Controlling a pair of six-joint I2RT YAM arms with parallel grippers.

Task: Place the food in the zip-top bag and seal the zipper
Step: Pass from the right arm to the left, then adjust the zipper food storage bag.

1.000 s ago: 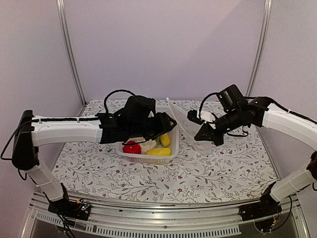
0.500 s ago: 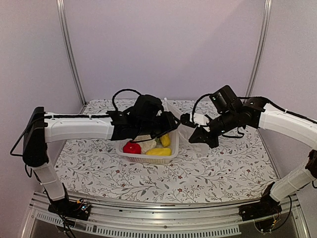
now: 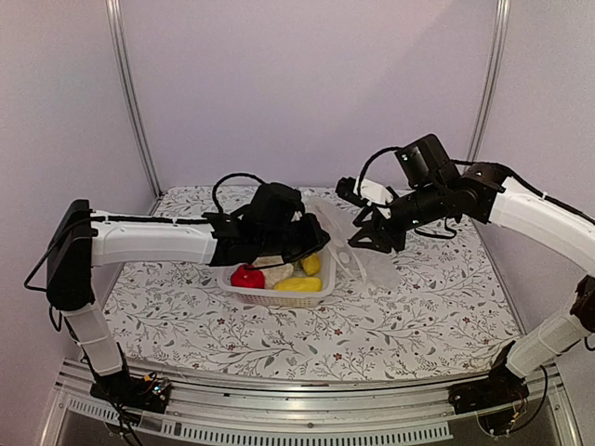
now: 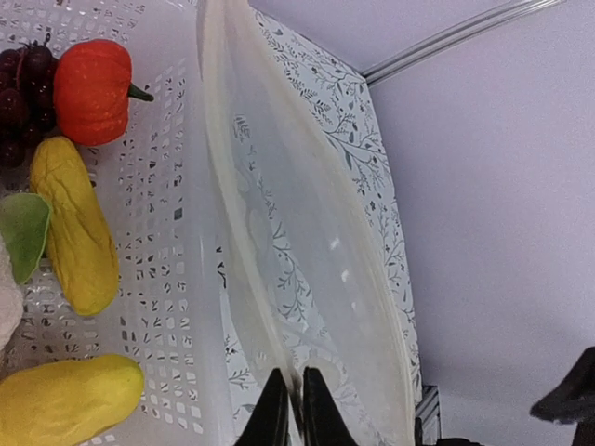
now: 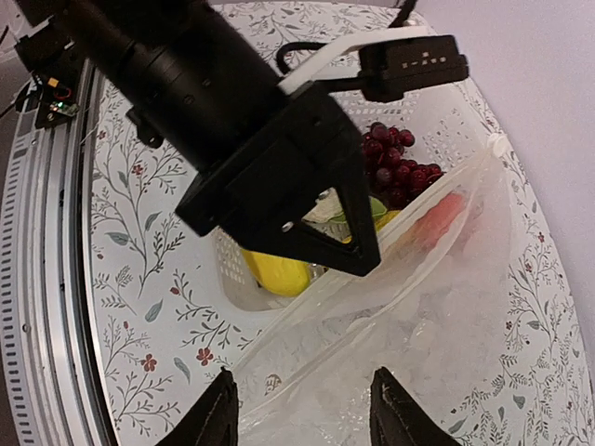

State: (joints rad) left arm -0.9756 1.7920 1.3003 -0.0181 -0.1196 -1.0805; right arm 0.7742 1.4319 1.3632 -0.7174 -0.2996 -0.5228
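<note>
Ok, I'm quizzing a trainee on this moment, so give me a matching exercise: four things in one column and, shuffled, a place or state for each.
Things
1. left gripper
2. right gripper
3. pumpkin
4. zip-top bag

Place or state
A. in the basket, beside the grape bunch
B. jaws apart, holding nothing
C. outside the basket, along its wall
D. pinched shut on the bag's edge

Pairs: 1-D, 2-B, 3-A, 4-C
</note>
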